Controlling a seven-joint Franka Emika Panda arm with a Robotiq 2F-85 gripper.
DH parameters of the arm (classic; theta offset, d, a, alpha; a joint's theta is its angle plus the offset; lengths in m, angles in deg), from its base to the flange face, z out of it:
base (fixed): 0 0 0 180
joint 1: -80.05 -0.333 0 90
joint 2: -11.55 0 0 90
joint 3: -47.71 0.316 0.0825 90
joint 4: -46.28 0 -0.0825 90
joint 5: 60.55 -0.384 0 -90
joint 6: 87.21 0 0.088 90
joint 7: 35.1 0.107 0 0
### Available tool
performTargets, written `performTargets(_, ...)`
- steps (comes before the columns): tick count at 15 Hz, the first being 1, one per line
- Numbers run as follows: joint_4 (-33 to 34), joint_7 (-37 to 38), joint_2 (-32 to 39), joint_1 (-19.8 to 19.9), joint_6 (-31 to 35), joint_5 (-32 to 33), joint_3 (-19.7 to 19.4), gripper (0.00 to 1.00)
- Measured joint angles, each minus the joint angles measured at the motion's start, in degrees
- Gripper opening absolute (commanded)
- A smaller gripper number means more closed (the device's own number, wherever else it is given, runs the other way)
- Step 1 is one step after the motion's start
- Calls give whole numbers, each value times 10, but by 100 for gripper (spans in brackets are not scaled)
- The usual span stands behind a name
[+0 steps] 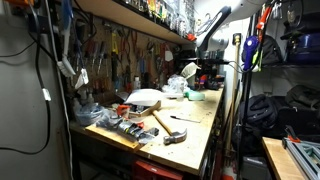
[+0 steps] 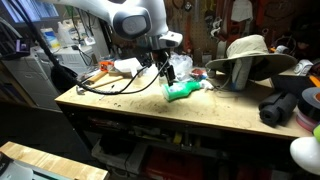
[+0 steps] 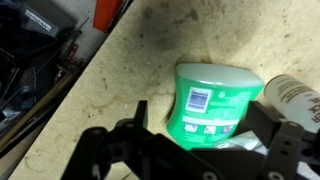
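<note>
At 6 o'clock of the wrist view, pincer (image 3: 200, 128) spread apart, straddling green bottle (image 3: 212, 100) lying on the desk (image 3: 130, 50). Just beside the green bottle at 3 o'clock, white bottle (image 3: 292, 95). Farther back in an exterior view, at 2 o'clock, wide-brimmed hat (image 2: 245, 48).

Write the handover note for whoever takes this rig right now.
Gripper: open, hanging over the green bottle; in the wrist view the fingers stand on either side of it. Whether they touch it cannot be told.
Things: the green bottle lies on its side on the workbench, label up, with a white bottle close beside it. A hat sits further along the bench.
Done: gripper lined up over the green bottle.
Left: the green bottle is not yet gripped or lifted.
</note>
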Motion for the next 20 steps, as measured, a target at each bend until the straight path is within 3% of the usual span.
performTargets(12,67,9,73,5,13,27,9,100)
performTargets(20,160,-20,168,37,52,22,58,100)
